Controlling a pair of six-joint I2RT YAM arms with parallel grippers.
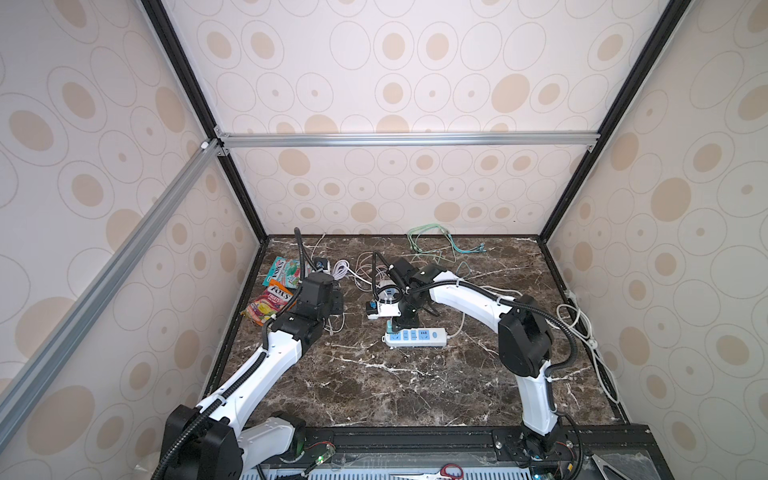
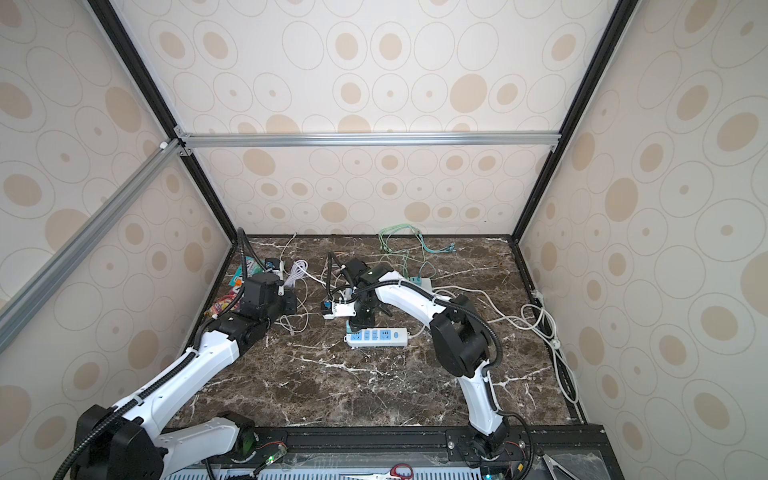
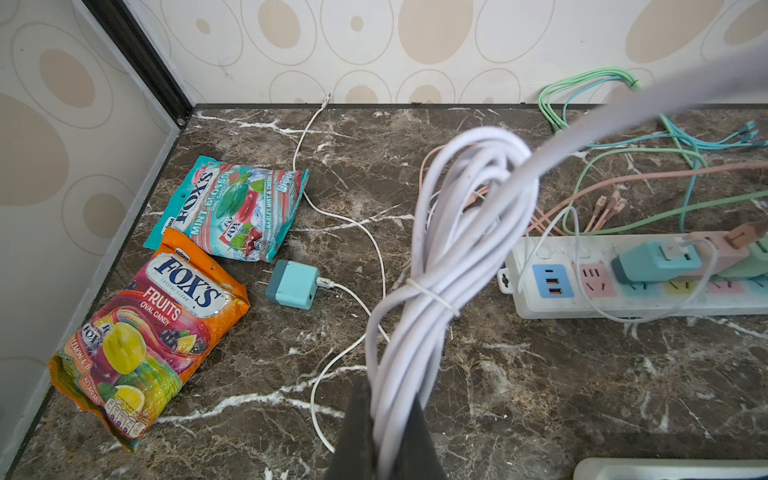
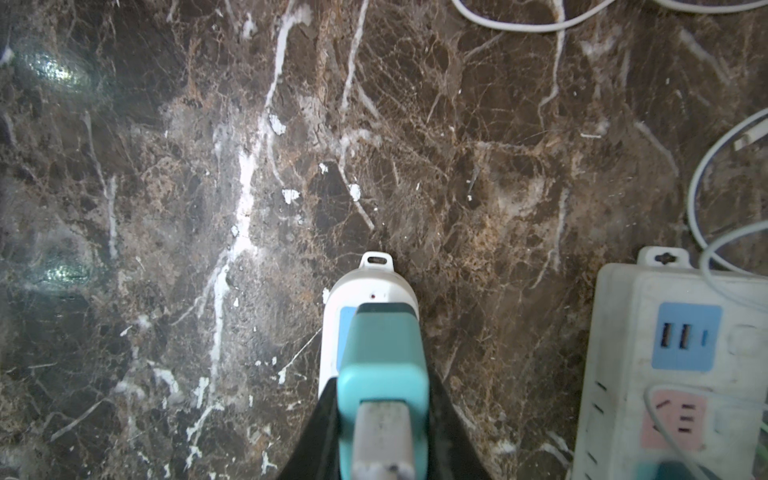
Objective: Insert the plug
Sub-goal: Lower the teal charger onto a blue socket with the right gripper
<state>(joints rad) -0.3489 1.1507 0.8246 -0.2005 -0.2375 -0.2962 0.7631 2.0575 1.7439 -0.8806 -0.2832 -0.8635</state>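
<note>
The teal plug (image 4: 382, 365), pinched in the right tool (image 4: 384, 411), stands over the end socket of the small power strip (image 4: 365, 282) on the table (image 4: 166, 208); seating cannot be told. The left tool (image 3: 386, 428) pinches a coiled white cable (image 3: 449, 249). The long strip (image 3: 623, 303) holds another charger (image 3: 652, 262).

Bright, even light, two glare patches on the marble table (image 4: 54, 72), lilac cable (image 3: 453, 257) partly blurred.
</note>
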